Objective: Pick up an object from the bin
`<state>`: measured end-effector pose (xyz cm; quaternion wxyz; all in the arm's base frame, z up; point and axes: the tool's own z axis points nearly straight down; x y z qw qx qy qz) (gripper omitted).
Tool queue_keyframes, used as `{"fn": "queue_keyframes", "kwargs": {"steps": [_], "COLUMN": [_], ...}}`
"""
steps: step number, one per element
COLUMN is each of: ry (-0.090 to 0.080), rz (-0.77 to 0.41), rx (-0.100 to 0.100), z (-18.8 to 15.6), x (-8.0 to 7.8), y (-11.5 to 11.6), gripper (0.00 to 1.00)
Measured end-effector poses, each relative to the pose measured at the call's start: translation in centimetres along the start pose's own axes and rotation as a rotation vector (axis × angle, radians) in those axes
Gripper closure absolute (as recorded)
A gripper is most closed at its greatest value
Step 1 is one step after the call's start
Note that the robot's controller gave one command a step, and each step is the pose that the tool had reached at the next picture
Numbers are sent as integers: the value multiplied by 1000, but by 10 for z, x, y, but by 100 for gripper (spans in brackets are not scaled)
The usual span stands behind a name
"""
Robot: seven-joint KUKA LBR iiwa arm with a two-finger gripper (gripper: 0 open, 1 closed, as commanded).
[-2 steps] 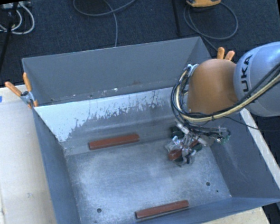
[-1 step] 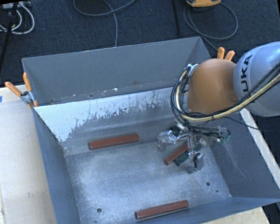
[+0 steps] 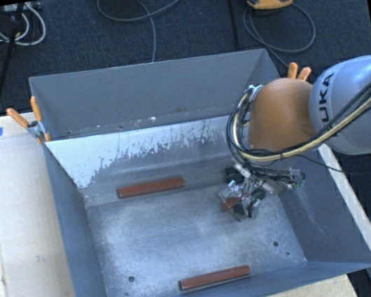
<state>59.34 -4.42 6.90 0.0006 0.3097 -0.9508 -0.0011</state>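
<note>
A small reddish-brown piece [image 3: 231, 203] lies on the floor of the bin [image 3: 152, 242], right of centre, touching or just beside the left side of the tool [image 3: 245, 202]. Its long axis is too hidden to read, and I cannot tell whether the tool is released, clenched or grasping it. Two reddish-brown bars lie well apart from the tool, both with their long axes running left to right: the far bar [image 3: 150, 187] to its left and the near bar [image 3: 215, 278] by the front wall, so I judge the small piece the likelier pick.
</note>
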Motion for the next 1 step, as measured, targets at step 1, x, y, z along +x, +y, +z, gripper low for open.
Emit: {"fn": "queue_keyframes", "kwargs": {"steps": [1], "ry": [-6], "rz": [41], "rx": [8], "z": [-152], "x": [48], "y": [-6], "gripper": [100]}}
